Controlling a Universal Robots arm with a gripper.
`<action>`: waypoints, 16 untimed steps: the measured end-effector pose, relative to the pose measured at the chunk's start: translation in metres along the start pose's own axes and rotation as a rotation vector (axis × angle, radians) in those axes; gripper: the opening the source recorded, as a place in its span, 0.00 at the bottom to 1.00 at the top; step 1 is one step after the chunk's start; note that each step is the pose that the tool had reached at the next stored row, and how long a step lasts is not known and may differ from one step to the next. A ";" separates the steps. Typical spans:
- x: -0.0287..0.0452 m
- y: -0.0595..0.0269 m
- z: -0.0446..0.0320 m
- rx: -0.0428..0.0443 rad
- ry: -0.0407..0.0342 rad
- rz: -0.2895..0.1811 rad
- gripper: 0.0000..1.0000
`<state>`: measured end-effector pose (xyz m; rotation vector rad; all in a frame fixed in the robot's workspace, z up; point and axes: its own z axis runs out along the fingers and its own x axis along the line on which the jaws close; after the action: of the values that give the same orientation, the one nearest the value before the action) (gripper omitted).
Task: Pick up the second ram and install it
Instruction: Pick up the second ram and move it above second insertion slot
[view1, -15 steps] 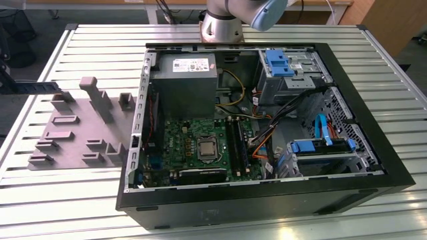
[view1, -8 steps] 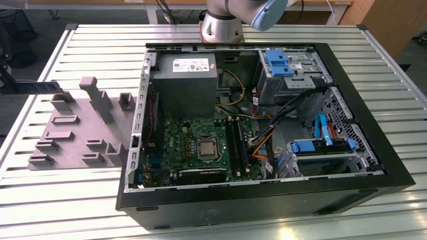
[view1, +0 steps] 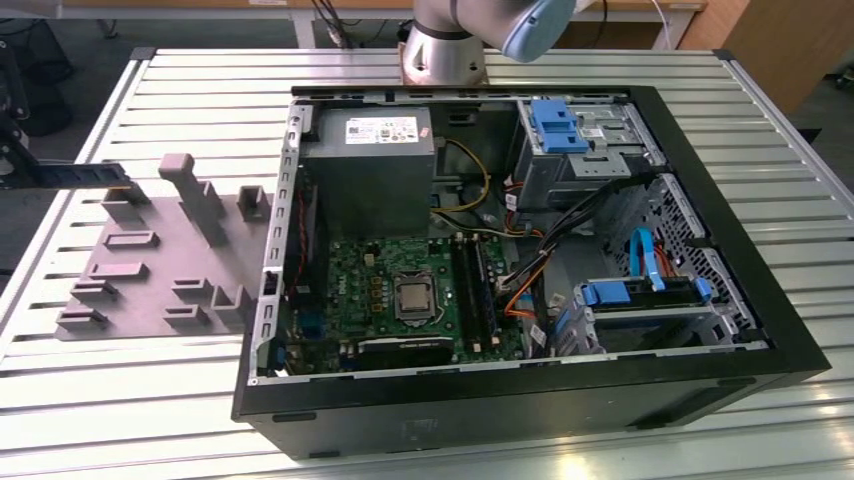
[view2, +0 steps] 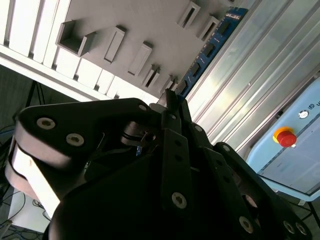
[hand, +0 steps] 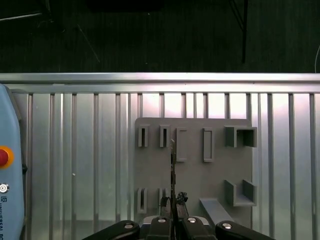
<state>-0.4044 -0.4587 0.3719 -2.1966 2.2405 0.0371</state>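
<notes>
Hand (hand: 173, 201): pressed together on the second ram (view2: 210, 47), which is pinched at one end between the fingertips.
Second ram: held by the hand over the grey fixture plate (hand: 195, 175). In the first wrist view it is seen edge-on as a thin dark line between the plate's slot blocks. In the second wrist view a row of black chips is seen along its board.
Fixture plate: laid on the slatted tabletop (hand: 75, 150), at the exterior view's left of the open computer case (view1: 534, 405).
Motherboard (view1: 360, 275): seen inside the case, well apart from the ram.
</notes>
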 end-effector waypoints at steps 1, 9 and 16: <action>0.0000 -0.0001 -0.0007 -0.0001 0.0001 0.000 0.14; -0.0001 -0.0018 -0.0039 -0.0002 0.0001 0.000 0.14; -0.0002 -0.0072 -0.0039 -0.0003 0.0000 0.000 0.14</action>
<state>-0.3971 -0.4587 0.3757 -2.1969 2.2405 0.0375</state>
